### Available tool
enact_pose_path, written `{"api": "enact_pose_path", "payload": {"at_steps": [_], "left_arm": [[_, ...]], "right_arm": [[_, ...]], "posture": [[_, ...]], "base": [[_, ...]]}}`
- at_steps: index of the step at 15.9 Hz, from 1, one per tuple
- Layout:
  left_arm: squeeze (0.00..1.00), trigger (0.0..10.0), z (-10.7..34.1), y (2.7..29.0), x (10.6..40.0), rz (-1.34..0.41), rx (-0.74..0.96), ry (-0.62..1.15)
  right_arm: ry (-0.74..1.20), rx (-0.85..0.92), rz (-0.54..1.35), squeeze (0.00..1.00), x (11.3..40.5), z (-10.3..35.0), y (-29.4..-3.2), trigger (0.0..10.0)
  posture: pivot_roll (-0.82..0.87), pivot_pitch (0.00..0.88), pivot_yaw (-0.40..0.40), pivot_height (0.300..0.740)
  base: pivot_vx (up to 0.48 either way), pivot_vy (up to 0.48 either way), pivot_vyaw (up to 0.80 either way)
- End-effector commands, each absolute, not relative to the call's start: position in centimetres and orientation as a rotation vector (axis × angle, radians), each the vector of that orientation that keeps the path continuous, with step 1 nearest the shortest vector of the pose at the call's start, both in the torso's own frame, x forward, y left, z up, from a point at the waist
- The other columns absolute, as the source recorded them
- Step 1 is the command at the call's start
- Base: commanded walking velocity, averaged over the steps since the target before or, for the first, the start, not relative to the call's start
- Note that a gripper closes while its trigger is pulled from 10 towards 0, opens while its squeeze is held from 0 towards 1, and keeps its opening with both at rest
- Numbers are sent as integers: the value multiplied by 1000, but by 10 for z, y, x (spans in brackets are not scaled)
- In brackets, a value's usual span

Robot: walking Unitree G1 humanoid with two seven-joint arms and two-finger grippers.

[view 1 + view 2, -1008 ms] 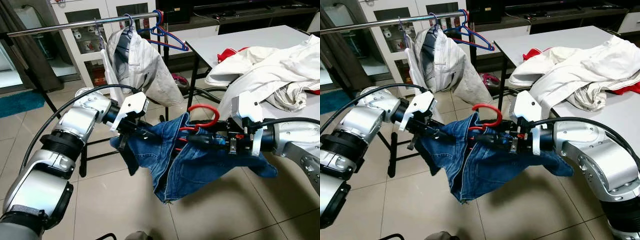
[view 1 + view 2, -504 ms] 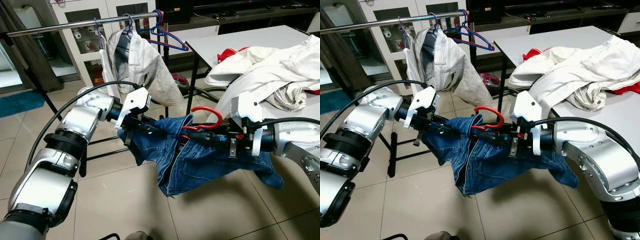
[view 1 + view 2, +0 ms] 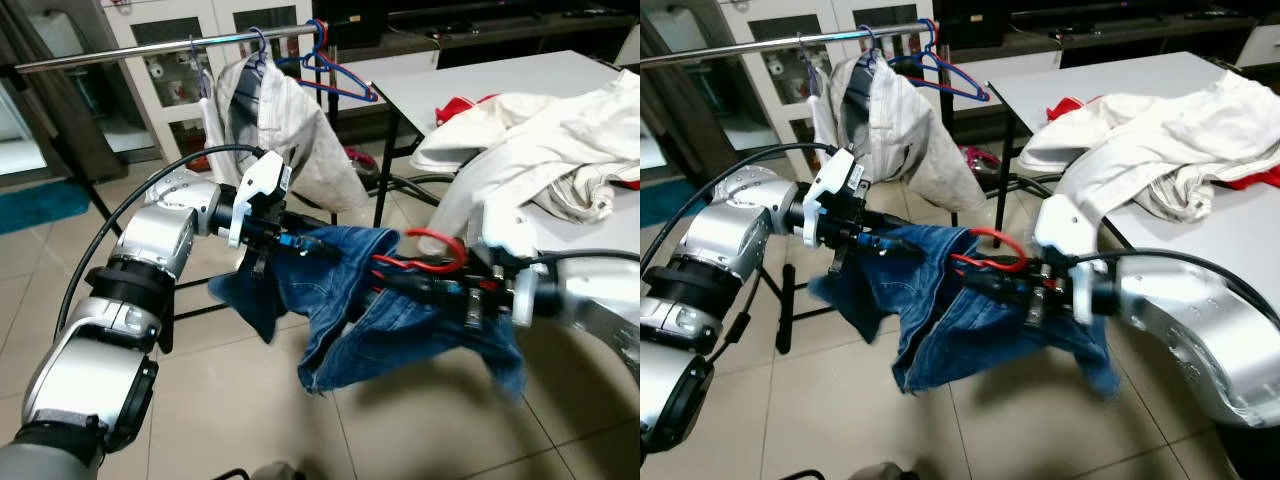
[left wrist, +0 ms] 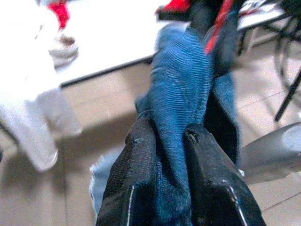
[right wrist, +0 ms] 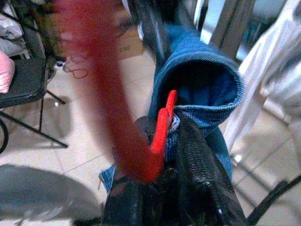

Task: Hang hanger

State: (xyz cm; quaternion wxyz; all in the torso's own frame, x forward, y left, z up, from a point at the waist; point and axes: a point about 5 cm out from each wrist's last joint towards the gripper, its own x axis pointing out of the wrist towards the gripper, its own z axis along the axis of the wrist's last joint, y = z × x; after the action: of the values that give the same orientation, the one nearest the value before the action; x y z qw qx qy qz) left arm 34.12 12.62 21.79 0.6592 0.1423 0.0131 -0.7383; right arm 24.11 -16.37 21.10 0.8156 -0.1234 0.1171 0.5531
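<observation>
Blue denim shorts [image 3: 345,300] on a red hanger [image 3: 441,241] hang in the air between my two arms, over the tiled floor. My left gripper [image 3: 303,243] is shut on a fold of the denim [image 4: 178,117]; the cloth is pinched between its fingers [image 4: 136,179]. My right gripper [image 3: 388,281] is shut on the red hanger [image 5: 162,125] at the shorts' waistband [image 5: 202,75]. The hanger's hook lies tilted almost flat. The metal clothes rail [image 3: 140,50] runs behind and above my left arm.
On the rail hang a pale jacket [image 3: 275,125] and an empty blue hanger [image 3: 335,75]. A white table [image 3: 450,85] at the right carries a heap of white clothes [image 3: 545,135] and a red cloth [image 3: 457,107]. White glass-door cabinets stand behind the rail.
My left gripper has lifted its fold of denim up toward the rail. My right arm, now blurred, has shifted and the hanger hook has tipped a little further over.
</observation>
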Motion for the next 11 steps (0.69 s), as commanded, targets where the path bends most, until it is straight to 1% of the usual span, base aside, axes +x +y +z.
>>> {"api": "enact_pose_path", "payload": {"at_steps": [1, 3, 4, 5, 6, 8, 9, 10, 11], "left_arm": [[0, 10000, 237, 128, 340, -1673, 330, -68], [0, 10000, 231, 132, 338, -1665, 328, -36], [0, 10000, 219, 133, 331, -1669, 331, 1], [0, 10000, 216, 133, 330, -1669, 337, 7], [0, 10000, 213, 134, 334, -1594, 312, 13], [0, 10000, 213, 144, 345, -1321, 255, -31], [0, 10000, 206, 151, 349, -1137, 213, -14], [0, 10000, 193, 156, 345, -967, 176, -7], [0, 10000, 186, 156, 337, -902, 139, -18]], "right_arm": [[317, -234, 1197, 0, 233, 199, -161, 0], [359, -184, 1088, 0, 229, 186, -166, 0], [357, -136, 1038, 0, 224, 178, -165, 0], [355, -125, 1033, 0, 223, 177, -164, 0], [357, -89, 982, 0, 223, 172, -162, 0], [357, -17, 796, 0, 225, 156, -164, 0], [354, 32, 664, 0, 227, 143, -168, 0], [324, 47, 483, 0, 230, 131, -174, 0], [305, 95, 395, 0, 231, 128, -176, 1686]], "posture": [[-24, 0, 103, 740], [-25, 0, 117, 740], [-21, 0, 117, 740], [-22, 0, 117, 740], [-25, 0, 127, 740], [-34, 0, 153, 740], [-32, 0, 156, 740], [-24, 0, 144, 740], [-16, 0, 135, 740]], "base": [[0, 0, 0], [0, 0, 0], [0, 0, 0], [0, 0, 0], [0, 0, 0], [0, 0, 0], [0, 0, 0], [0, 0, 0], [0, 0, 0]]}}
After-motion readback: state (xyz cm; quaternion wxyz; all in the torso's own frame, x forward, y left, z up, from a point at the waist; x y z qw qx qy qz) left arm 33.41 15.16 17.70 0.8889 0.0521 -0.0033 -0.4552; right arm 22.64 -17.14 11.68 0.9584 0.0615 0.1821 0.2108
